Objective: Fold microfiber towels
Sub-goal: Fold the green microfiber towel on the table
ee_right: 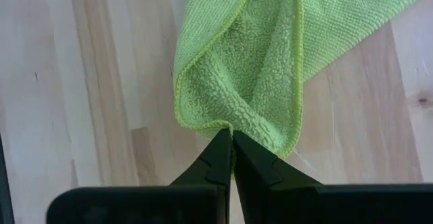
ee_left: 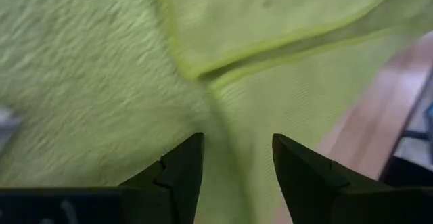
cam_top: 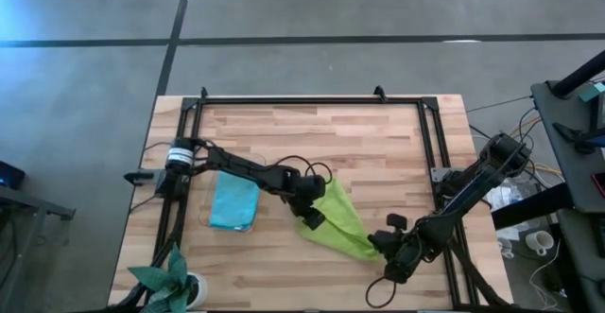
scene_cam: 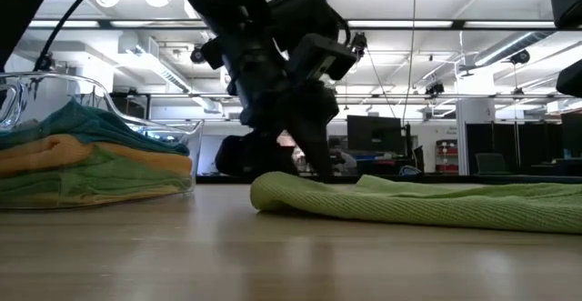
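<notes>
Towel, lime green, is spread on the table near its middle. One corner is pinched by the closed right gripper. The left gripper, fingers parted, is positioned directly over the opposite end.

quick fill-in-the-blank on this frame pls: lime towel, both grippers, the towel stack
1. The right gripper is shut on a corner of the ____ towel.
2. The left gripper's fingers are ____ above that towel.
3. The stack of folded towels has a light ____ one on top.
4. The potted plant stands at the table's ____ side.

Missing words: lime green; open; blue; left
</notes>
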